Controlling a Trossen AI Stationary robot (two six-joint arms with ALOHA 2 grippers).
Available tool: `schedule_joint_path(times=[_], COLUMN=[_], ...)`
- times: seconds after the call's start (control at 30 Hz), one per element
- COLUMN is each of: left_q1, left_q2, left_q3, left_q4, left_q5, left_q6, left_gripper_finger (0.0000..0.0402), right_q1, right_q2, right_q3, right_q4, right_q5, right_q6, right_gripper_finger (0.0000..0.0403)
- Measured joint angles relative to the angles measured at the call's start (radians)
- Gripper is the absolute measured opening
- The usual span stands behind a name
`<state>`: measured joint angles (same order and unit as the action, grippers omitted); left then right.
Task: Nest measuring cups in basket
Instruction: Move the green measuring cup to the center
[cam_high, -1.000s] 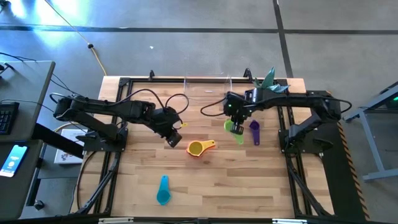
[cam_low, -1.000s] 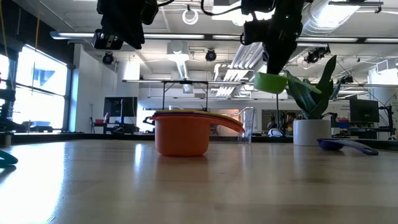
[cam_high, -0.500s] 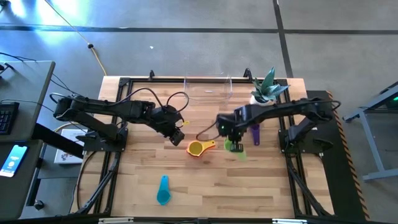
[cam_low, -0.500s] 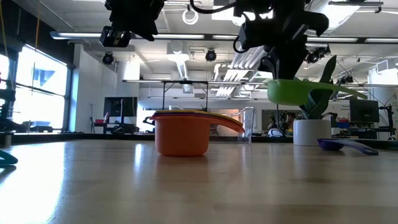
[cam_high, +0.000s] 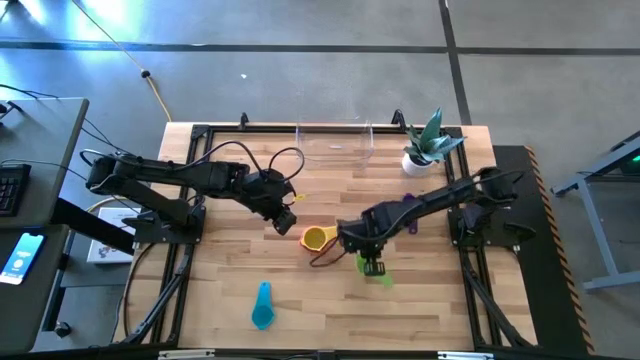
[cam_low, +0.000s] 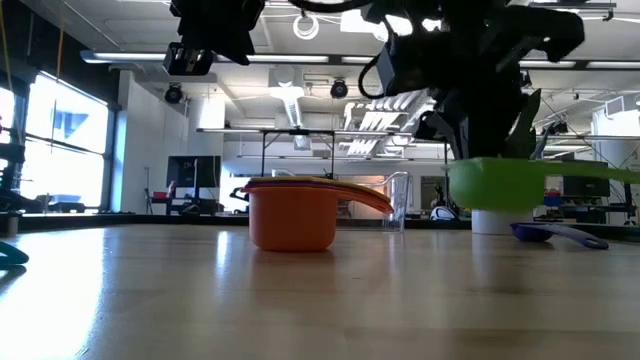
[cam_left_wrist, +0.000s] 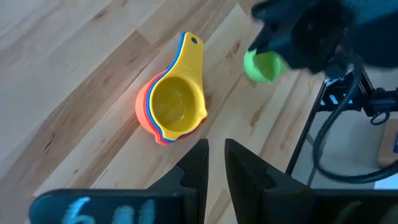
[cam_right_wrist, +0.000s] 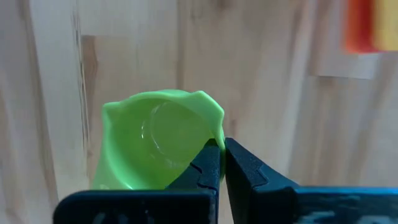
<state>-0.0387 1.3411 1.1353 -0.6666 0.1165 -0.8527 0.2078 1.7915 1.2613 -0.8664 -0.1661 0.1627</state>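
Observation:
My right gripper (cam_high: 371, 264) is shut on the green measuring cup (cam_high: 380, 273), above the table to the right of the nested stack (cam_high: 316, 238). The stack stands on its base, with a yellow cup innermost (cam_left_wrist: 174, 106) and orange, red and blue edges around it. The teal cup (cam_high: 262, 305) lies near the near edge. The purple cup (cam_low: 550, 233) lies by the plant pot. The clear basket (cam_high: 335, 152) stands at the far edge. My left gripper (cam_high: 284, 224) hangs slightly open and holding nothing, just left of the stack. My right gripper pinches the green cup's bowl wall at its rim (cam_right_wrist: 211, 134), one finger inside the bowl and one outside. The fingers (cam_right_wrist: 210, 163) come from above, pointing down. The cup (cam_low: 500, 185) is lifted clear of the table, its bowl level and mouth up.
A white plant pot (cam_high: 416, 162) with a green plant stands at the far right, beside the basket. Black frame rails run along the left and right table edges. Bare wood lies between the stack, the teal cup and the near edge.
My right gripper has carried the green cup from beside the purple cup toward the near edge and to the left, sinking lower over the table. It has stayed shut on the cup. The purple cup and the stack have kept their places.

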Motion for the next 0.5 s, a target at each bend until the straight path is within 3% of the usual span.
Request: schedule_joint_path(times=[0.5], left_q1=[0.000], left_q2=[0.000], left_q3=[0.000], left_q4=[0.008], left_q5=[0.000], left_q6=[0.025], left_gripper_finger=[0.0044], right_q1=[0.026], right_q2=[0.063], right_q3=[0.000], right_q4=[0.049], right_q5=[-0.010], right_q6=[0.054], right_gripper_finger=[0.0000])
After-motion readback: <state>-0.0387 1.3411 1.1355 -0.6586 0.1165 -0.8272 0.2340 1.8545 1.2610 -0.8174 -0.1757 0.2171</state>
